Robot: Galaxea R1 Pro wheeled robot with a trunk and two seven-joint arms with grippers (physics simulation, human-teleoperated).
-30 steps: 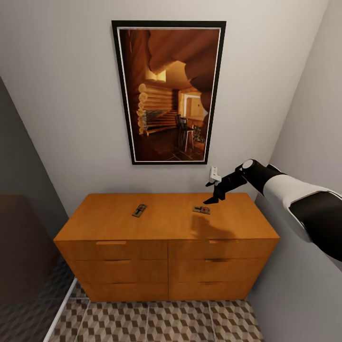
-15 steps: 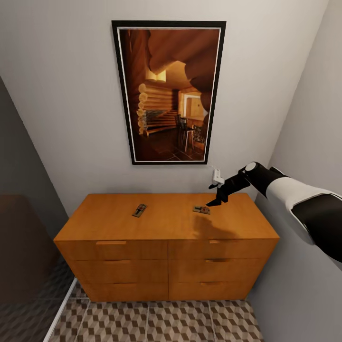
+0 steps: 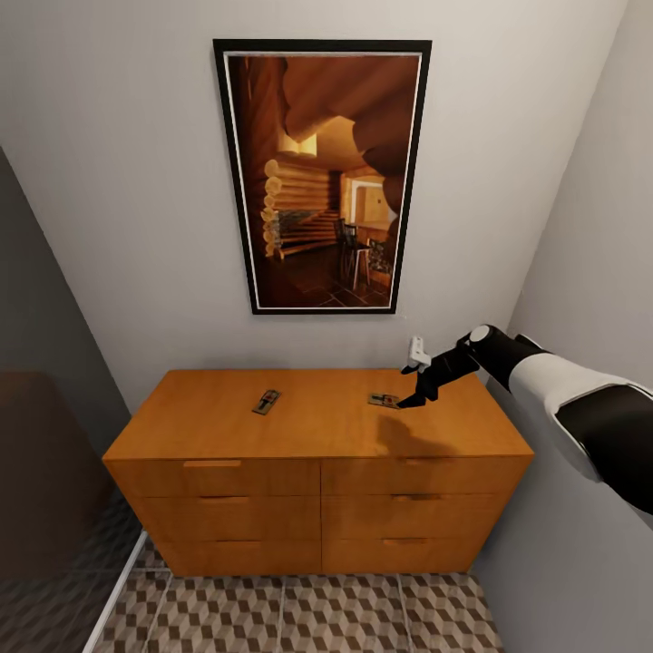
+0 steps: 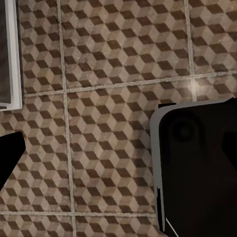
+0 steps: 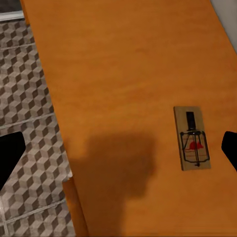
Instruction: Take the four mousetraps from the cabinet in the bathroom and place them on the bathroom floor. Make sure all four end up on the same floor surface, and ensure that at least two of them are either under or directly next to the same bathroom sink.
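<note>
Two mousetraps are seen lying flat on the cabinet (image 3: 317, 426) top. From the centre of that top, the left mousetrap (image 3: 266, 402) lies at about ten o'clock and the right mousetrap (image 3: 384, 400) at about two o'clock. The right gripper (image 3: 410, 399) hangs spread just beside the latter, nothing held.

Each trap is judged light, stiff and thin; a pinch across the long board edges, clear of the wire, is advised.

The red-marked board (image 5: 192, 139) is resolved in the right wrist view. The bathroom floor (image 4: 108, 98) is shown in the left wrist view, where the left gripper's state cannot be told.
</note>
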